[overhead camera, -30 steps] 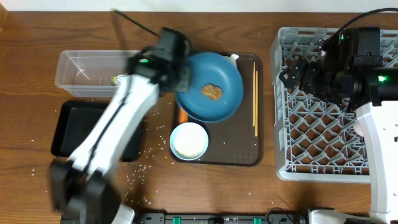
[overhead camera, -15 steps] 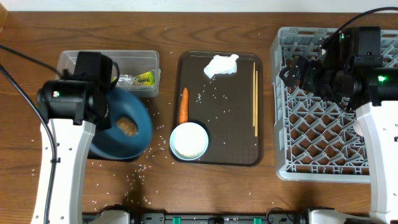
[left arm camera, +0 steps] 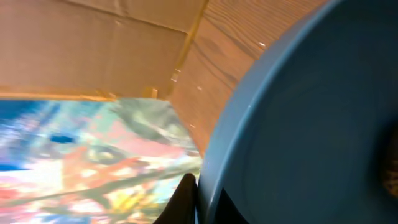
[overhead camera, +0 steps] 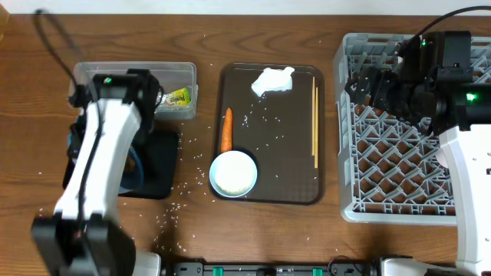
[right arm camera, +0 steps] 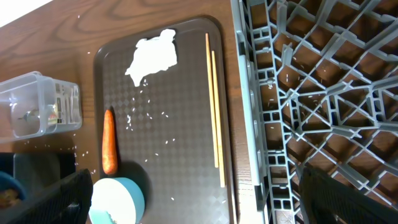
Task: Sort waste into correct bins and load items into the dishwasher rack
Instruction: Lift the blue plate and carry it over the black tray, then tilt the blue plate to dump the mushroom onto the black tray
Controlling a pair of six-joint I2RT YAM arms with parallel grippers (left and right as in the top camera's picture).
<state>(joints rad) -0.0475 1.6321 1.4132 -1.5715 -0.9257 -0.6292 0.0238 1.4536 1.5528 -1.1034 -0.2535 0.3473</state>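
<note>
Brown wooden table (overhead camera: 253,34) speckled with loose white rice (overhead camera: 175,205).

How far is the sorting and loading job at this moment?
Done: a wrapper lies in the clear tub. In hand: the left gripper holds the blue dish over the black tray. Left: tissue, carrot, white bowl and chopsticks lie on the brown tray; no dishes show in the rack.

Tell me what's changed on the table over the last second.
The left arm carried the dark-blue dish leftward off the brown serving tray and now tips it steeply over the black tray, jaws at its rim. The carrot, tissue, chopsticks and white bowl stayed put. The right arm kept hovering over the grey rack.
</note>
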